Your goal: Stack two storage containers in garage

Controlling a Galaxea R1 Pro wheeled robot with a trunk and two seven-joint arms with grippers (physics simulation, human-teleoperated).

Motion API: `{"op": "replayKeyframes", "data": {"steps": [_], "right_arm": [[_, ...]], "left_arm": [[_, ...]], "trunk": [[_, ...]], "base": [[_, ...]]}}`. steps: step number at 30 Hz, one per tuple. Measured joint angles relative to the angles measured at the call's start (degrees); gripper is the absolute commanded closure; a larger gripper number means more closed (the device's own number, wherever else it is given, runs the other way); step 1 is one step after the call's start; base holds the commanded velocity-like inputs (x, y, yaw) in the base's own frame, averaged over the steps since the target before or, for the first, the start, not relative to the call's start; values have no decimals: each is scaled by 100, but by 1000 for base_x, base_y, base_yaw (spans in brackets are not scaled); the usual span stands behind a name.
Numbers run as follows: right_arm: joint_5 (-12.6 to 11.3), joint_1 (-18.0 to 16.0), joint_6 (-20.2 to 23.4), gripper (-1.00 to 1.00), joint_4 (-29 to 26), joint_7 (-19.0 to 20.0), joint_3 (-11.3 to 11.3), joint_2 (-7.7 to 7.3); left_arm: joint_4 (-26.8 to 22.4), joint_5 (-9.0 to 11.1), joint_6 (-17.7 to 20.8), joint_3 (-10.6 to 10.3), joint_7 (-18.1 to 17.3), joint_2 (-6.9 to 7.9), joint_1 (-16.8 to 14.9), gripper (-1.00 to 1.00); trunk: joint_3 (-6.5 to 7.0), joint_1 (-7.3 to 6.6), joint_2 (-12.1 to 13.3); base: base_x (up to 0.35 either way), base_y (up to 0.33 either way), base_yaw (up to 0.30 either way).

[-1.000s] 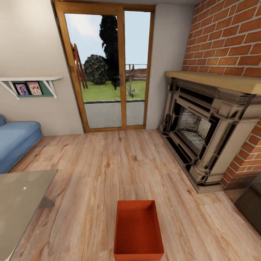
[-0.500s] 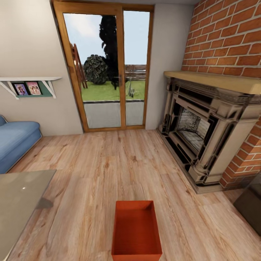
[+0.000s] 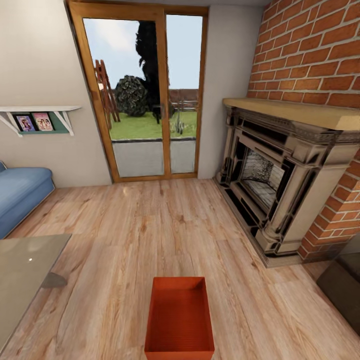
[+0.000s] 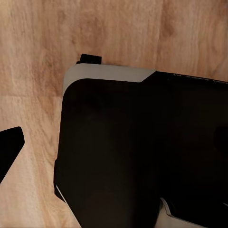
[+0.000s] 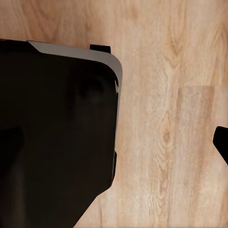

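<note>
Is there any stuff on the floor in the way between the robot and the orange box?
Nothing visible is. The orange box sits open and empty on the wood floor, right in front of the head camera. The glass table is off to the left and the fireplace off to the right, both clear of it.

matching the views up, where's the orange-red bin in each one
Head view: the storage container sits on the wood plank floor, bottom centre.
Left wrist view: not in it.
Right wrist view: not in it.
Shared landmark: the wood plank floor, also in the left wrist and right wrist views.
</note>
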Motion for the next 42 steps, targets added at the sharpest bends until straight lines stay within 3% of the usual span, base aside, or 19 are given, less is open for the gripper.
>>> {"op": "replayKeyframes", "data": {"steps": [13,23,42], "right_arm": [[2,0,0,-100,-2,0,-2,-8],[2,0,0,-100,1,0,0,-1],[15,0,0,-100,3,0,5,-17]], "left_arm": [[0,-5,0,4,-4,9,0,-100],[0,4,0,4,0,9,0,-100],[0,5,0,4,0,9,0,-100]], "trunk": [[0,-2,0],[-4,1,0],[-167,1,0]], "base": [[272,0,0],[21,0,0],[0,0,0]]}}
